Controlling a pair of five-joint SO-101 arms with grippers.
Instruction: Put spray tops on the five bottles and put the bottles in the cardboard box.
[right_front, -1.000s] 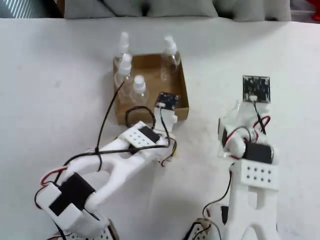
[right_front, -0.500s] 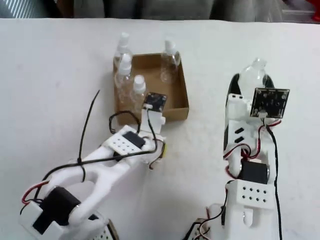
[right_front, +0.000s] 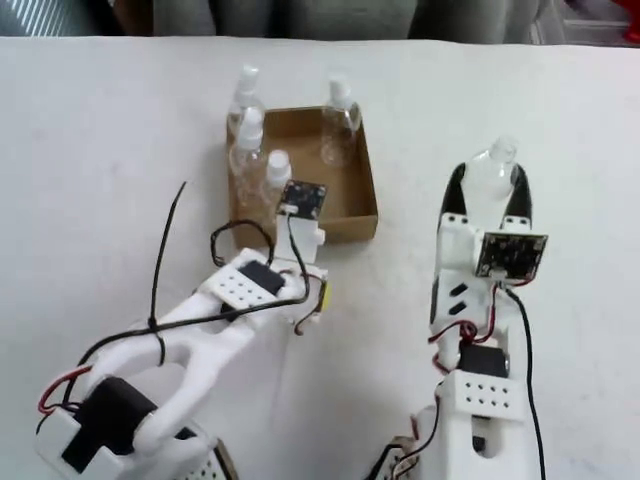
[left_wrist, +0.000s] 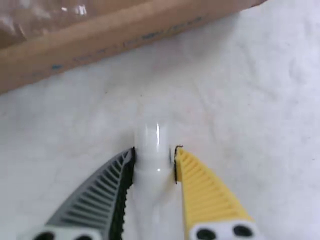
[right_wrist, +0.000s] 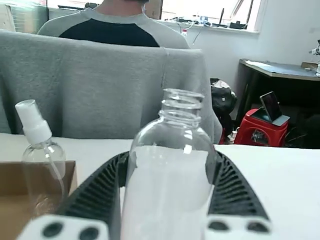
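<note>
White, faintly pebbled tabletop (right_front: 120, 150) is carrying everything, with grey fabric (right_wrist: 100, 85) hanging behind its far edge. Near its middle the cardboard box (right_front: 362, 200), open-topped with low brown walls, is serving as landmark. Four capped bottles (right_front: 340, 115) of clear plastic are standing at it; whether the farthest is sitting inside the back wall cannot be told. Just outside the box's front wall, your left tool (left_wrist: 154, 159) is pinching the spray top (left_wrist: 151, 142), a small translucent white piece, between ribbed grey and yellow fingers. Off the box's side wall, well apart from it, your right tool (right_front: 487, 192) is clasping the fifth bottle (right_front: 496, 160) around its rounded body, black fingers spread to its width. That bottle is standing upright, its threaded neck (right_wrist: 183, 102) open and pointing up. The top is lying box-side of the bottle, so the left arm is likely the one carrying it across and down that upright axis.
</note>
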